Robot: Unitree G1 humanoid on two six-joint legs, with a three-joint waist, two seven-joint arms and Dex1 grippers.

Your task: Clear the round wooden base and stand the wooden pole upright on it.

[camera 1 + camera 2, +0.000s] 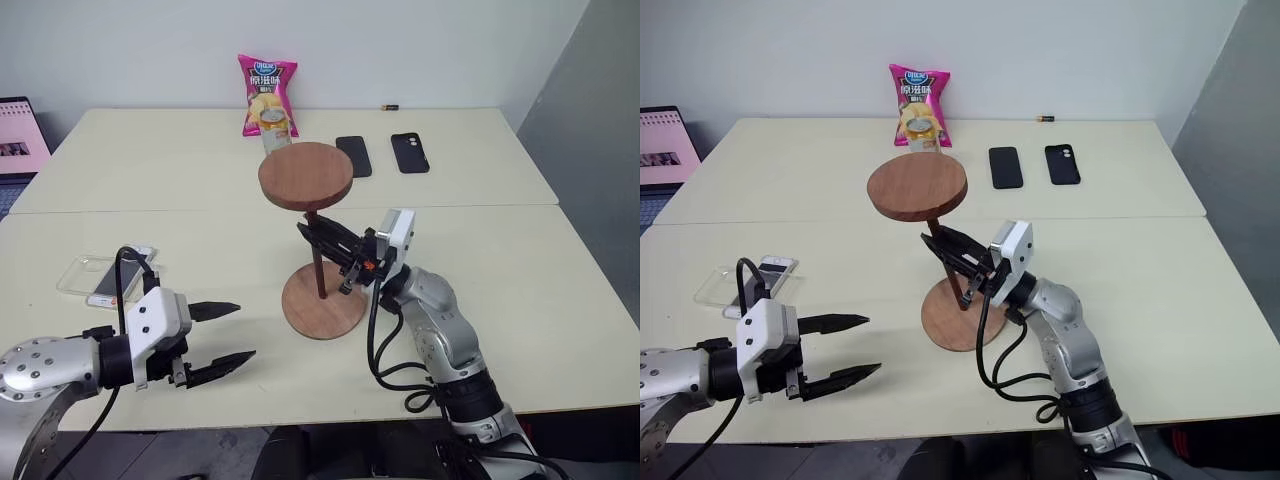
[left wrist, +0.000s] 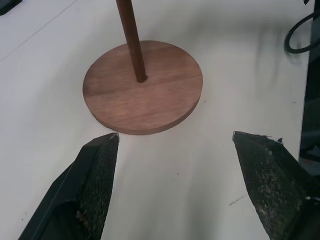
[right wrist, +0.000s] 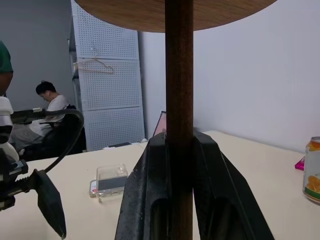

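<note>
My right gripper (image 1: pixel 322 240) clamped the wooden pole (image 1: pixel 318 260) at frame centre, upright, tip on the round wooden base (image 1: pixel 322 308); left gripper (image 1: pixel 218 339) gaped lower left.

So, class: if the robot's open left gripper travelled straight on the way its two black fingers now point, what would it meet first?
Most likely the flat round reddish-brown wooden base, lying just ahead of the left gripper, with bare table between. Its near rim would probably be met first, though height above the table is unclear.
</note>
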